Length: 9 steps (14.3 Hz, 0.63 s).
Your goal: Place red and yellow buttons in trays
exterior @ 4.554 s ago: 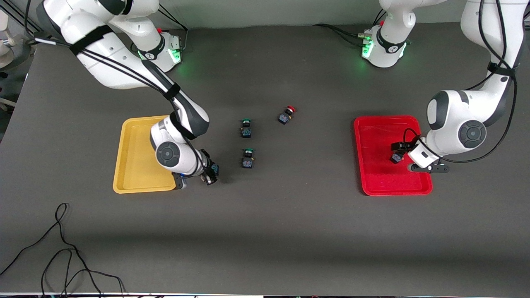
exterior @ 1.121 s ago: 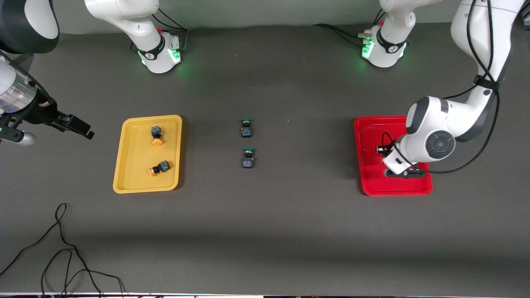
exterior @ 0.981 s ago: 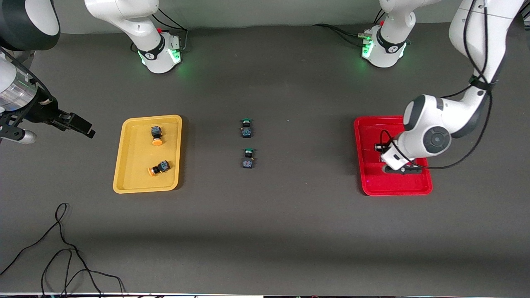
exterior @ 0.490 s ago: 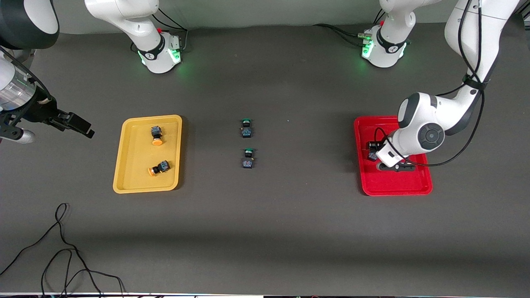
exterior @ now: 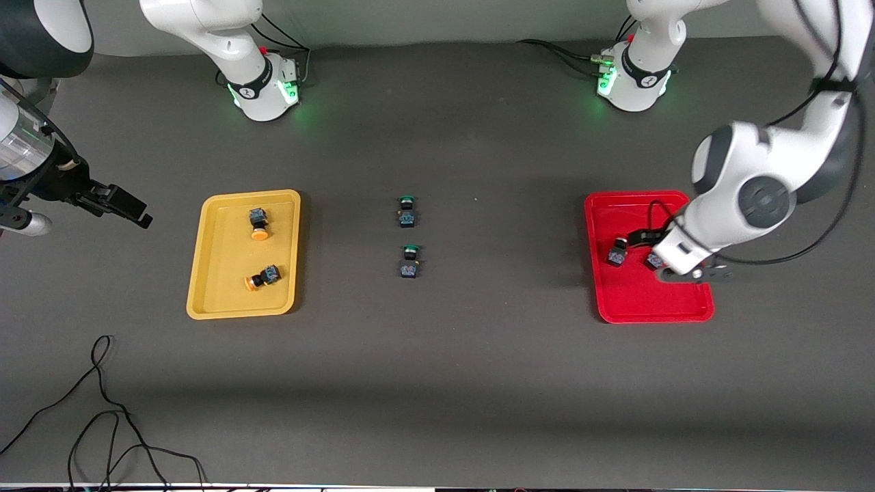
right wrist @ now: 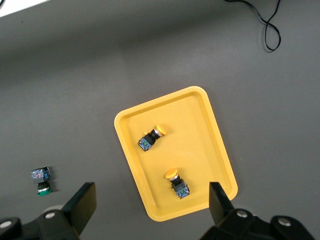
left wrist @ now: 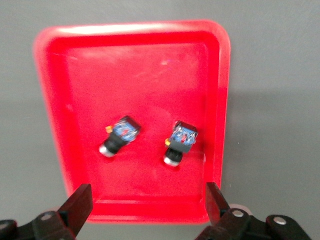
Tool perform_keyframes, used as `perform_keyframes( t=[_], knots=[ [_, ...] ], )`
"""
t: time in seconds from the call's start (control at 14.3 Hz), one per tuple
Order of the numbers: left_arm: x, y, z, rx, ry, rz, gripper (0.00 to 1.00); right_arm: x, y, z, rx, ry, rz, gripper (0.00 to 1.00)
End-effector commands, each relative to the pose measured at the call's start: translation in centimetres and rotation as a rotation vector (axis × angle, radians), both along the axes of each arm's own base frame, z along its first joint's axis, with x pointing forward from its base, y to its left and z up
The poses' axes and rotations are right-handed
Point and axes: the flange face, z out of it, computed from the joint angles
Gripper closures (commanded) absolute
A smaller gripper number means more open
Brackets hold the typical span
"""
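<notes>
The red tray (exterior: 615, 301) holds two buttons with black-and-blue bodies, one (exterior: 617, 255) in the open and one (exterior: 654, 260) partly under my left hand. They also show in the left wrist view (left wrist: 119, 135) (left wrist: 181, 141) inside the red tray (left wrist: 150, 75); their caps barely stand out. My left gripper (exterior: 694, 275) (left wrist: 147, 212) hangs open and empty over this tray. The yellow tray (exterior: 212, 273) (right wrist: 200, 125) holds two yellow-capped buttons (exterior: 258, 224) (exterior: 264, 277) (right wrist: 151, 137) (right wrist: 177, 183). My right gripper (exterior: 126, 208) (right wrist: 150, 205) is open and empty, raised beside the yellow tray at the right arm's end.
Two green-capped switches (exterior: 406, 211) (exterior: 409, 262) lie mid-table between the trays; one shows in the right wrist view (right wrist: 41, 181). A black cable (exterior: 102, 403) loops near the table's front edge at the right arm's end.
My left gripper set a button down in the red tray, let go and drew back toward the left arm's end. The right arm has risen and drawn back toward its own end, and its gripper has opened.
</notes>
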Motion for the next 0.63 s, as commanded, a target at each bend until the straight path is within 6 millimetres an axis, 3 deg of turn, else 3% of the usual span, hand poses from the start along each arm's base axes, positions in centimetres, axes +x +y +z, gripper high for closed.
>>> perform_keyframes(
  t=[0.0,0.28,0.42,0.56],
  knots=[
    [-1.7,-0.2,7.6,0.037,-0.031,0.008,0.0,0.0,-0.2,1.3,0.013,0.021,0.017,0.0],
    [-5.4,-1.2,15.9,0.043,-0.115,0.031,0.0,-0.5,0.0,0.8,0.008,0.076,0.029,0.0],
    [-5.1,-1.5,20.0,0.031,-0.138,0.033,0.0,-0.9,0.0,0.6,-0.003,0.103,0.114,0.0],
    [-4.6,-1.3,21.9,0.02,-0.159,0.036,0.0,-0.9,-0.3,0.6,-0.004,0.102,0.147,0.0]
  ],
)
